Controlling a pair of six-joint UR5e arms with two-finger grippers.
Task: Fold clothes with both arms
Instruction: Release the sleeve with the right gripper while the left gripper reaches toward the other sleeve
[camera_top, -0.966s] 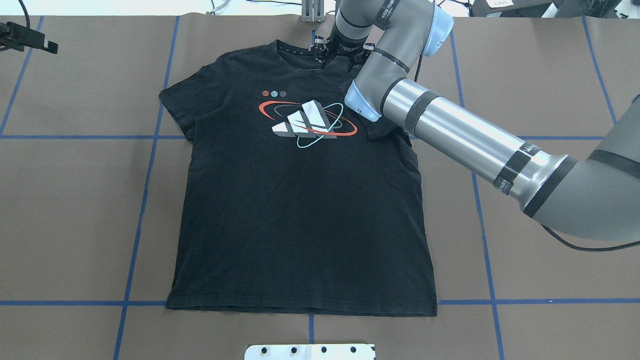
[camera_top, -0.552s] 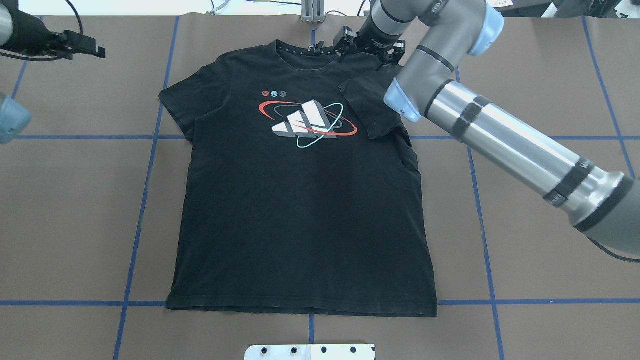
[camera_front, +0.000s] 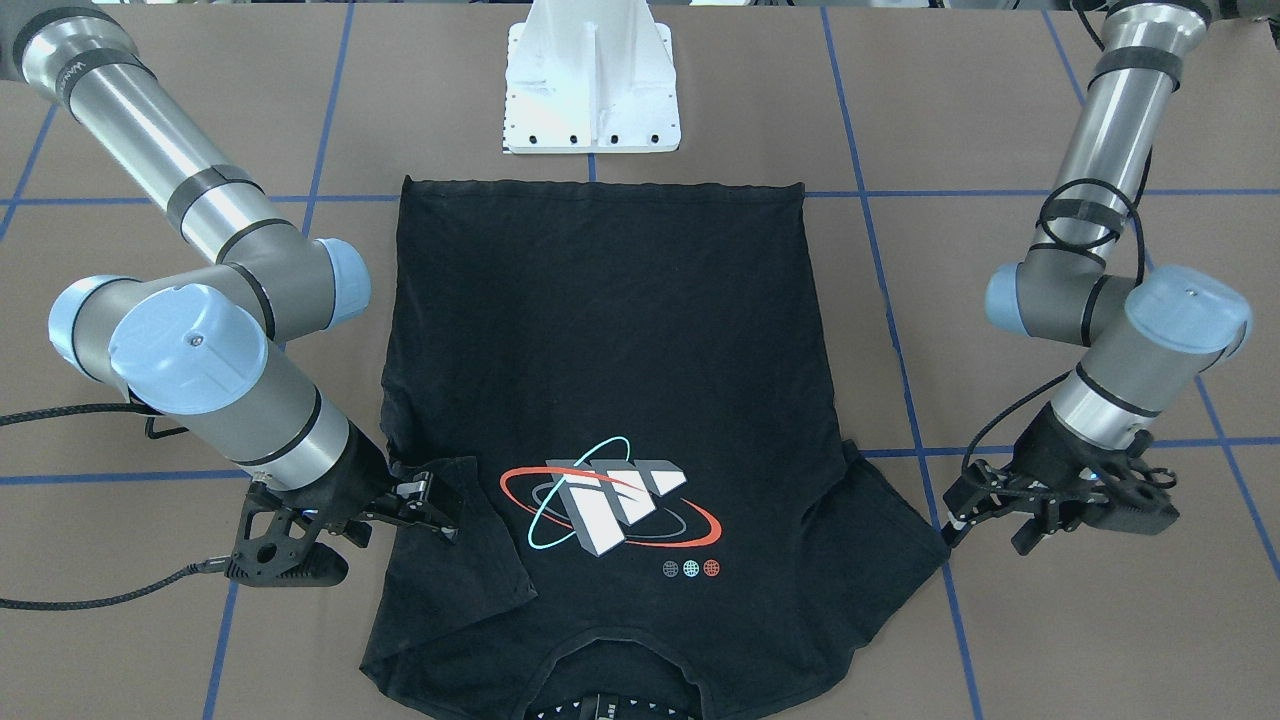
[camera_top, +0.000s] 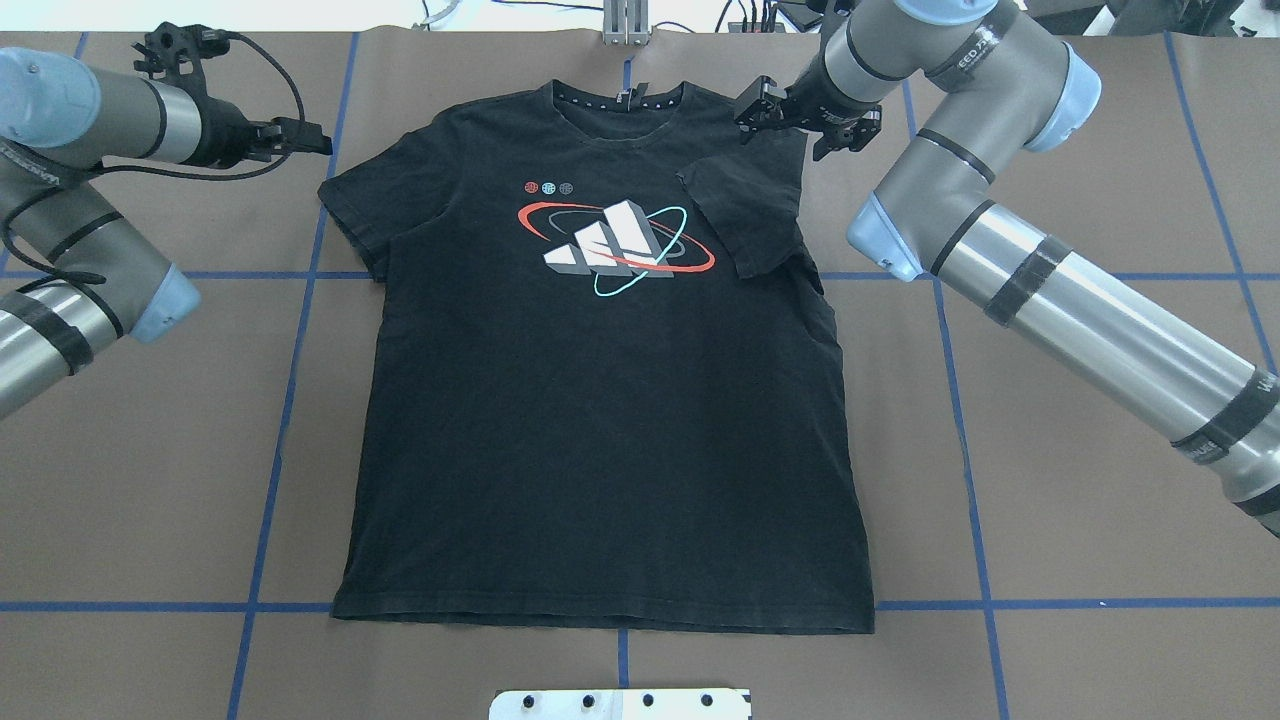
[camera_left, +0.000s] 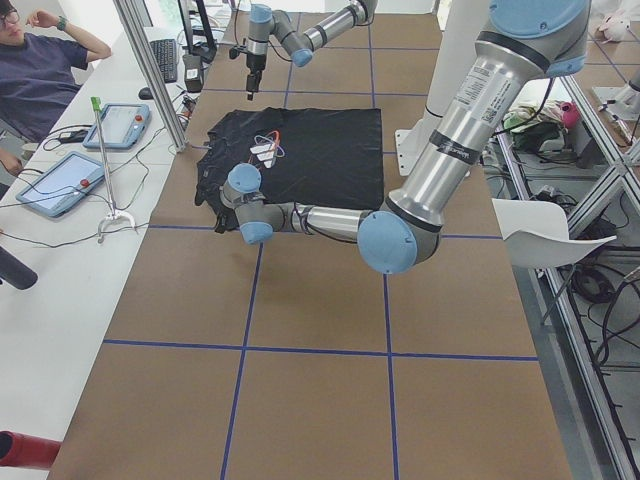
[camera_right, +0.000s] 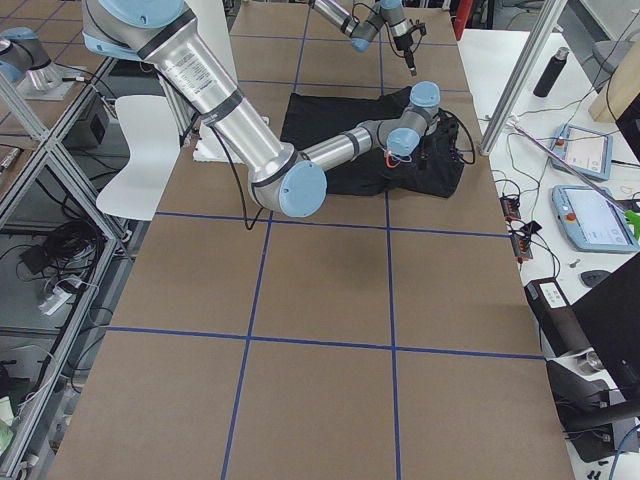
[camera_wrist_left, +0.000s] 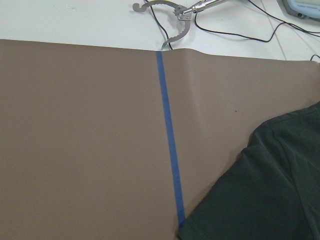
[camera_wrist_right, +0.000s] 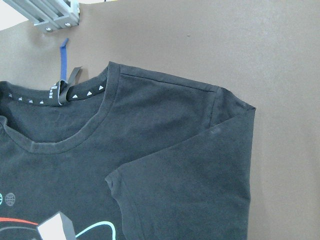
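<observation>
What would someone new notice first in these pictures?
A black T-shirt lies flat in the middle of the brown table, with a bright graphic on its chest. Its sleeve on the robot's right is folded inward; the right gripper is by that shoulder, the left gripper by the other sleeve.

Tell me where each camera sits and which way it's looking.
Front-facing: across the table, facing the robot; left arm, right arm, base.
Overhead: above the table, looking down on the T-shirt; both arms.
Exterior left: table's end, along it; left arm near.
Exterior right: opposite end; right arm near.
Left wrist: down at tape line, sleeve; no body.
Right wrist: down at collar; no body.
Front-facing and overhead share the graphic.
</observation>
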